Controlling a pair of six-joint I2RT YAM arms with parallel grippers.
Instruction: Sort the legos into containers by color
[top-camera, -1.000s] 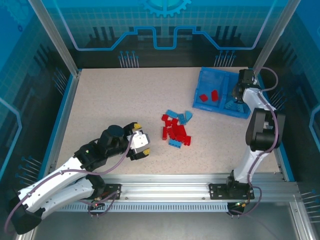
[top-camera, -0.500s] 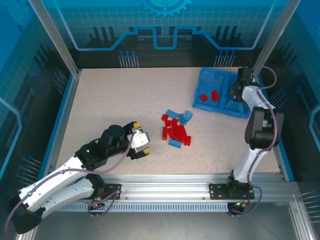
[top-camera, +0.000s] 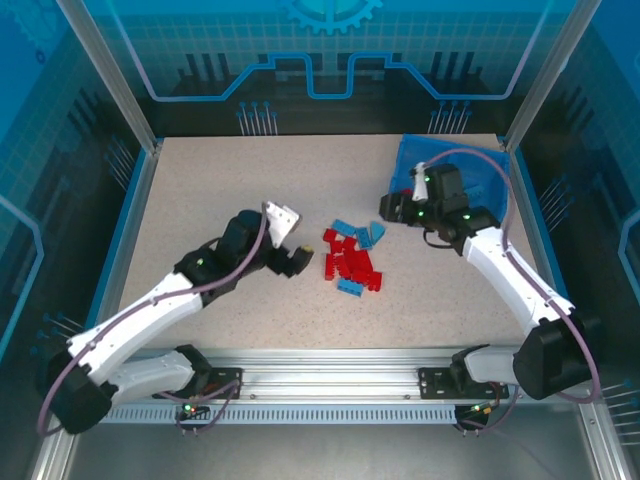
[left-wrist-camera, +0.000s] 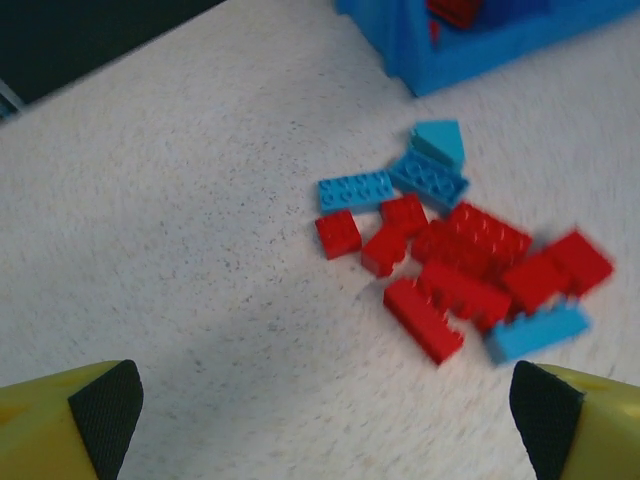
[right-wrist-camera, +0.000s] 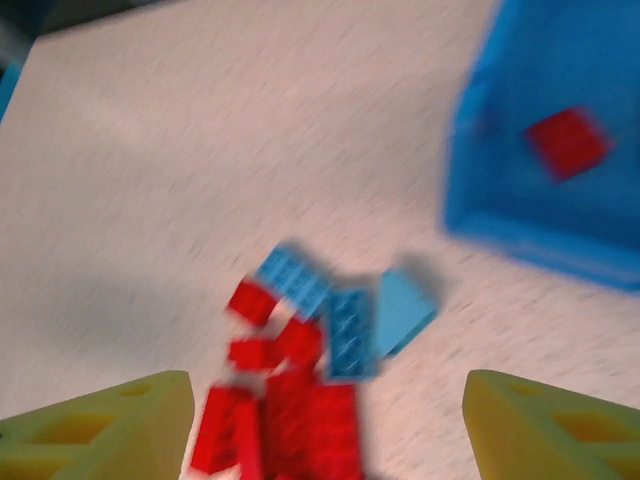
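- Left gripper (top-camera: 293, 240) and right gripper (top-camera: 396, 207), both spread and empty, flank the bricks (top-camera: 350, 262) heaped mid-frame on the desk (top-camera: 200, 180); they could collide.
- Touching bricks risk a mixed-colour pinch.
- Tray (top-camera: 408, 150): upper right.

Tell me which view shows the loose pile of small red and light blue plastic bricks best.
Left wrist. The pile of red and light blue plastic bricks sits sharp and whole there, studs visible. Right wrist has it blurred, cut by the bottom edge. Top external has it whole but tiny.
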